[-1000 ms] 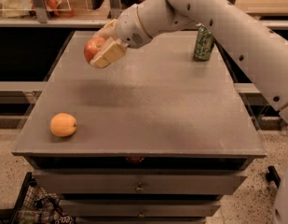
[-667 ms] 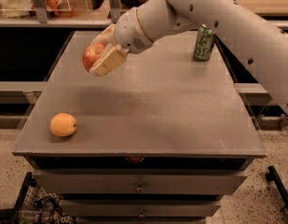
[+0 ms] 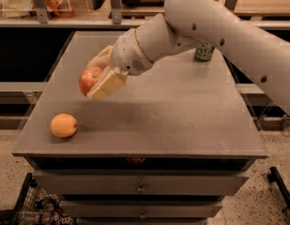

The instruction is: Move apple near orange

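Carried lower and closer to the front-left since a second ago: the gripper (image 3: 95,78), clamped on the apple (image 3: 87,78). Round, glossy red skin with paler patches, pinched between flat cream pads (image 3: 107,83) above the matte grey tabletop (image 3: 182,121). Down-left, apart from it: the orange (image 3: 64,125), dull and slightly flattened, resting near the front edge. Far back, a green can (image 3: 204,52) half behind the smooth white arm (image 3: 215,27).
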Motion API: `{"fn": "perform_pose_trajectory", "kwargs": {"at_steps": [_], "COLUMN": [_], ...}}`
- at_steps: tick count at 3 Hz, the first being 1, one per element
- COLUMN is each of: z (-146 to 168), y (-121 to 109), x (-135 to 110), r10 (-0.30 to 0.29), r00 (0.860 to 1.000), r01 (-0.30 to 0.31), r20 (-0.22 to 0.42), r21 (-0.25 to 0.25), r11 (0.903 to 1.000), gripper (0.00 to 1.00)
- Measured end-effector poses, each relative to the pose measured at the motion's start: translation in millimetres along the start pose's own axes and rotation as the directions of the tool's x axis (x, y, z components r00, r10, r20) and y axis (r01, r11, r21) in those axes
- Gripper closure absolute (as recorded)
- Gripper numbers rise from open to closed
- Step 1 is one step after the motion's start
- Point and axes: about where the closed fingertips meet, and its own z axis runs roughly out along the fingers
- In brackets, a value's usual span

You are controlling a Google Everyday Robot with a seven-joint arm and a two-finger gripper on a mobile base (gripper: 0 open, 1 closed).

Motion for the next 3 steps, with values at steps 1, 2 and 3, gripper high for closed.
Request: {"fn": "perform_pose_trajectory", "kwargs": {"at_steps": [1,2,3], "z": [8,16,18], "y": [19,49,54], "x": [11,22,22], "r10": [0.026,0.059,0.059], "r00": [1.000,0.998,0.998], "r01": [-0.026,-0.058,-0.058], "r20": [0.010,0.018,0.024], "r21": [-0.031,-0.052,-0.054], "r11": [0.9992,0.9970,0.9969], "gripper": [1.00,1.00,1.00]}}
